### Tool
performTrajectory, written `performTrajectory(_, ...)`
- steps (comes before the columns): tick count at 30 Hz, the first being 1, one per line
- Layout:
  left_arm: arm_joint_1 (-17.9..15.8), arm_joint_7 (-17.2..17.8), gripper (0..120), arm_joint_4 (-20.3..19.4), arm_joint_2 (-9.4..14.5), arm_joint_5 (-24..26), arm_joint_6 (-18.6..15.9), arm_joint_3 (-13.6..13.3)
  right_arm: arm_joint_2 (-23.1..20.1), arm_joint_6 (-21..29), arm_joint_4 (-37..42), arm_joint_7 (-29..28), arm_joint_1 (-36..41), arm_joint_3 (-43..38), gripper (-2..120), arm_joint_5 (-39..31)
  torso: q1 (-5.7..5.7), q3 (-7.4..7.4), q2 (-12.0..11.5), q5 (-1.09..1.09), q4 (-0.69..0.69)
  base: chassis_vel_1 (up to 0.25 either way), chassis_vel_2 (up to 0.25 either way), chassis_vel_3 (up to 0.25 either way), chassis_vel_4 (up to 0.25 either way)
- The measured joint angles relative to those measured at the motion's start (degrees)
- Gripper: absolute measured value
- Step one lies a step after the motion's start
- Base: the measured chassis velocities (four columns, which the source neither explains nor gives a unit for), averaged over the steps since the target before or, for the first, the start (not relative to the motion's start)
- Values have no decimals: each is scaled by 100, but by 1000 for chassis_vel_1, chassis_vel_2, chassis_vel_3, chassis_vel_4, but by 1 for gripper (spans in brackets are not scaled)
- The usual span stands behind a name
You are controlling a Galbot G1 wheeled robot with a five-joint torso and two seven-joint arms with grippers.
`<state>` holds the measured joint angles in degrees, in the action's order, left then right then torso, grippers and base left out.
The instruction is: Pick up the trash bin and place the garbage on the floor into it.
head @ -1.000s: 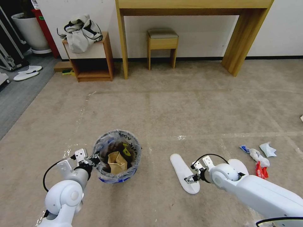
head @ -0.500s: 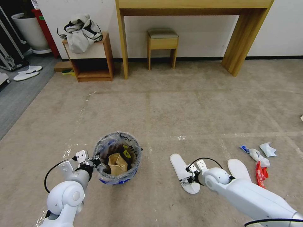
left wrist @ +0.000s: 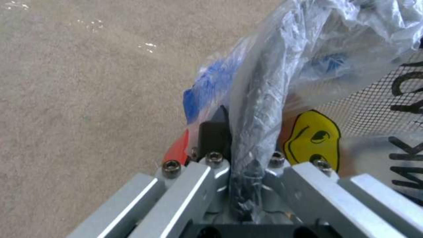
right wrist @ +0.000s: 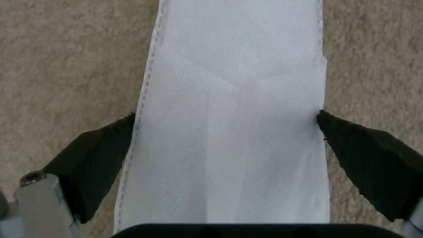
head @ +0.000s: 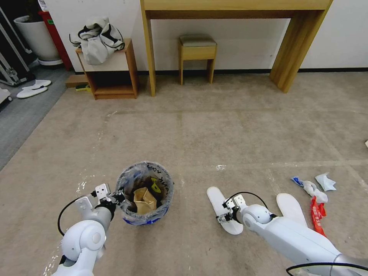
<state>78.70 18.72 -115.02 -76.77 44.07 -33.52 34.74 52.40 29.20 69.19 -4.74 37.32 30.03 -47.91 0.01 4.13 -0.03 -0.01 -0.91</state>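
The trash bin (head: 147,214), dark with a blue band and a clear written-on bag (left wrist: 282,66), stands on the carpet at lower left. A brown paper bag (head: 145,200) lies inside it. My left gripper (head: 117,197) (left wrist: 244,138) is shut on the bin's left rim. One flat white slipper (head: 218,199) (right wrist: 233,99) lies right of the bin. My right gripper (head: 222,216) (right wrist: 227,142) is open low over it, a black pad (right wrist: 92,155) at each long edge. A second slipper (head: 291,207), a red wrapper (head: 316,211) and white-blue crumpled papers (head: 312,188) lie farther right.
A wooden desk (head: 149,50) and a stool (head: 197,51) stand against the back wall. A low shelf (head: 113,73) carries a grey-white jacket (head: 99,38). A white planter (head: 36,38) and another pair of slippers (head: 32,88) are at far left. Open carpet lies between.
My right gripper has moved left and lower onto the near slipper. The left gripper and the bin have shifted slightly right and toward me.
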Motion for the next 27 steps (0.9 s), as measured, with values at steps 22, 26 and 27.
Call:
performTrajectory(22, 119, -30, 1, -129, -86, -78, 23, -54, -203, 43, 400, -278, 243, -284, 58, -48, 1, 3, -1, 4, 0, 0, 0, 0, 0)
performTrajectory(26, 124, -31, 1, -147, -84, -80, 24, -64, -254, 47, 498, -333, 290, -350, 47, -91, 1, 3, -1, 2, 0, 0, 0, 0, 0)
performTrajectory(27, 122, -32, 1, -154, -89, -89, 24, -78, -279, 47, 555, -355, 318, -386, 42, -118, 1, 3, -1, 3, 0, 0, 0, 0, 0)
